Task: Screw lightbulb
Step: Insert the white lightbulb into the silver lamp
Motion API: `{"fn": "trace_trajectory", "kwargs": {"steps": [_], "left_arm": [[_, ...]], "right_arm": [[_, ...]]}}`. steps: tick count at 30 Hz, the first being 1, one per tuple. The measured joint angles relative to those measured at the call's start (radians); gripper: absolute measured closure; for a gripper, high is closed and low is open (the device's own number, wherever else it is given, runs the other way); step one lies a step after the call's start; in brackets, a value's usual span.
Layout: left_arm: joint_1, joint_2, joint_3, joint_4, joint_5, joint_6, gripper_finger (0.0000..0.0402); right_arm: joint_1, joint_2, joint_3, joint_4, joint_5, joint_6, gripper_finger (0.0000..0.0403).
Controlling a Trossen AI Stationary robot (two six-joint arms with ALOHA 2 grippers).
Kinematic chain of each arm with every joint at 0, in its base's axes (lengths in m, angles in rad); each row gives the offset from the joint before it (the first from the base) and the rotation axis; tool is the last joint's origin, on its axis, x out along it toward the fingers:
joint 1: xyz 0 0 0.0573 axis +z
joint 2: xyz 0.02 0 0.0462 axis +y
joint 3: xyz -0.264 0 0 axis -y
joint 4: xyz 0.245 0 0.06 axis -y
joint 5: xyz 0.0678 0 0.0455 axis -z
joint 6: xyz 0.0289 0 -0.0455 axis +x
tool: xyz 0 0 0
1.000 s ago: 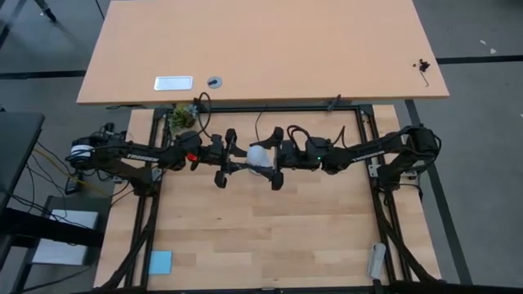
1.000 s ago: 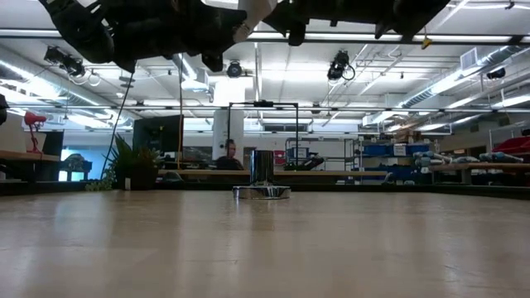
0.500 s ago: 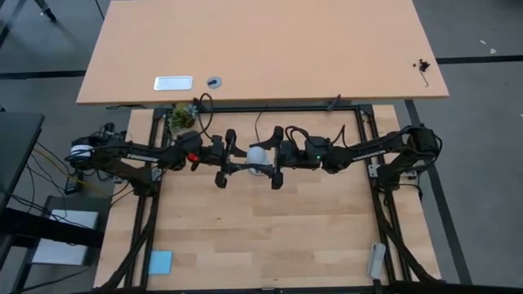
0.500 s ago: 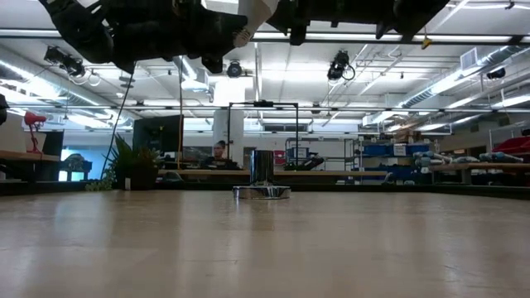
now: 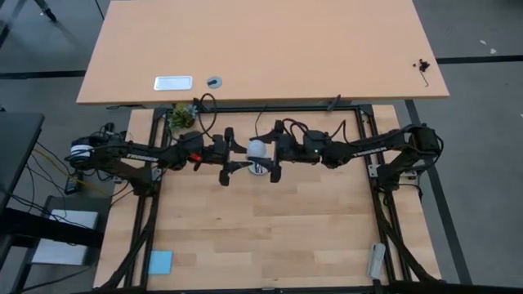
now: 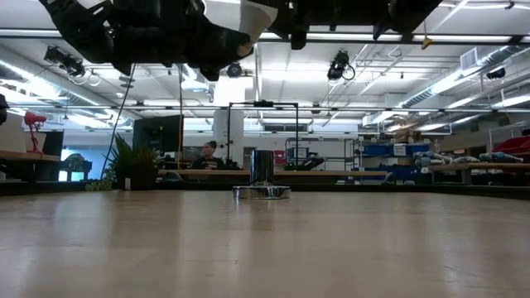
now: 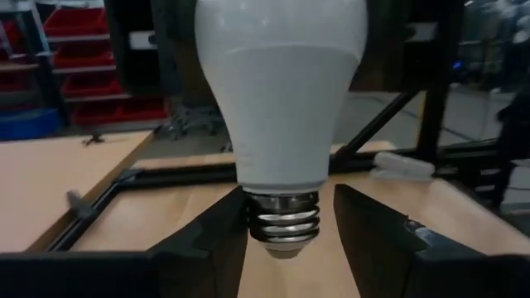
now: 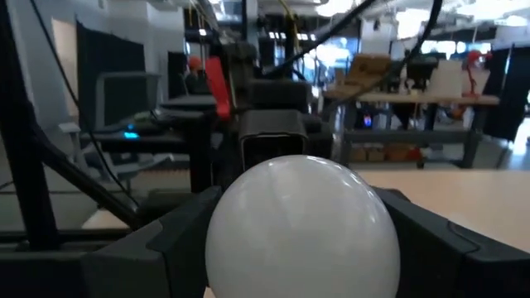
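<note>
Above the middle of the table (image 5: 270,237), the right gripper (image 5: 263,159) pinches the bulb (image 5: 257,149) by its round white globe, one dark finger (image 8: 157,240) against each side, while the left gripper (image 5: 233,159) faces it with fingers spread, flanking the bulb's threaded metal base without touching it. In the left wrist view that base hangs free in the gap between the two spread fingers (image 7: 207,248), so the whole weight seems to rest on the right arm's hold alone. The socket (image 6: 261,192) sits on the table well below, seen in the low view, with the two arms at that picture's upper edge. The risk from here is a slip: the globe is smooth and tapers, so a light squeeze could let it slide out or tilt as the arm moves. A tilted base would meet the socket crooked and cross-thread or skid off its rim. The left fingers, so close to the threads, could also knock the bulb askew if they close off-centre.
</note>
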Motion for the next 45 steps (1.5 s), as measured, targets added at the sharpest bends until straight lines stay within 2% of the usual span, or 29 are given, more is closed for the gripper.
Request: {"fn": "trace_trajectory", "kwargs": {"steps": [8,13,17,21,30,37,45], "left_arm": [[0.000,0.000,0.000,-0.189,-0.113,0.030,0.0220],[0.019,0.000,-0.011,-0.284,-0.194,0.049,0.0238],[0.052,0.000,-0.070,-0.252,-0.246,0.040,0.0267],[0.080,0.044,-0.125,-0.152,-0.277,0.024,0.0302],[0.110,0.286,-0.069,-0.028,-0.295,0.038,0.0364],[0.110,0.395,-0.035,0.007,-0.293,0.028,0.0382],[0.109,0.433,-0.034,0.024,-0.253,-0.007,0.0383]], "right_arm": [[-0.042,0.000,0.039,-0.204,0.009,-0.008,0.0116],[-0.082,0.001,0.033,-0.289,0.018,0.016,0.0116],[-0.105,0.010,-0.008,-0.293,0.018,0.053,0.0116],[-0.110,0.026,-0.048,-0.229,0.018,0.076,0.0116],[-0.111,0.139,-0.054,-0.163,0.045,0.083,0.0116],[-0.111,0.186,-0.054,-0.144,0.045,0.082,0.0115],[-0.116,0.221,-0.055,-0.142,0.050,0.070,0.0115]]}}
